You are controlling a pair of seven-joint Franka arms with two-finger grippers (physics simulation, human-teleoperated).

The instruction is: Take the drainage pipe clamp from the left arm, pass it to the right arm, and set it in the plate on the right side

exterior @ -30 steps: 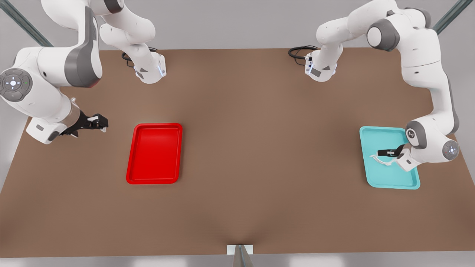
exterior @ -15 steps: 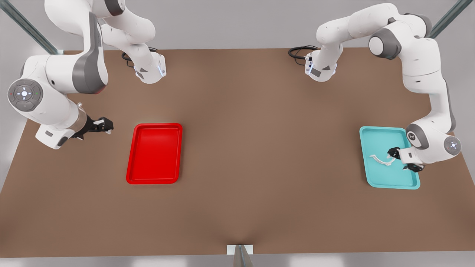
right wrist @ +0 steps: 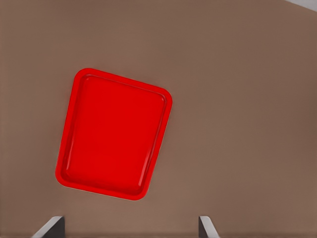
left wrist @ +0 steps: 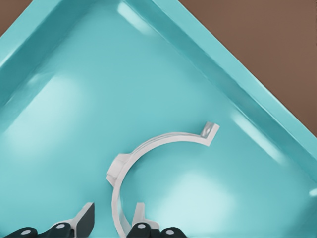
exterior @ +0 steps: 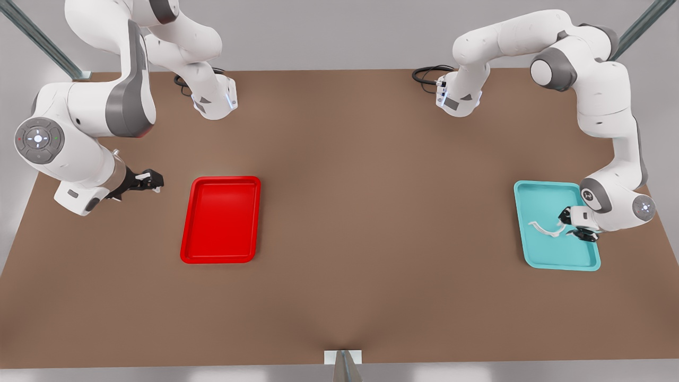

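Observation:
The drainage pipe clamp [exterior: 543,229] [left wrist: 163,141], a thin white half-ring, lies flat in a teal tray [exterior: 536,193] [left wrist: 74,99] at the front view's right. My left gripper [exterior: 569,224] [left wrist: 114,218] is low over that tray, open, with one end of the clamp's strip between its fingertips, which do not press on it. The red plate [exterior: 220,220] [right wrist: 114,134] sits at the front view's left with nothing in it. My right gripper [exterior: 154,183] [right wrist: 129,225] hangs open beside the plate, on the side nearer the table's left edge, and holds nothing.
Both arm bases [exterior: 215,101] [exterior: 459,98] stand at the back of the brown table [exterior: 371,212], each with a black cable coil behind it. A small white bracket [exterior: 343,356] sits at the front edge. Wide bare tabletop lies between the two trays.
My left gripper turned and came down over the clamp's near end, straddling it. The right arm edged slightly toward the red plate. The clamp has not moved.

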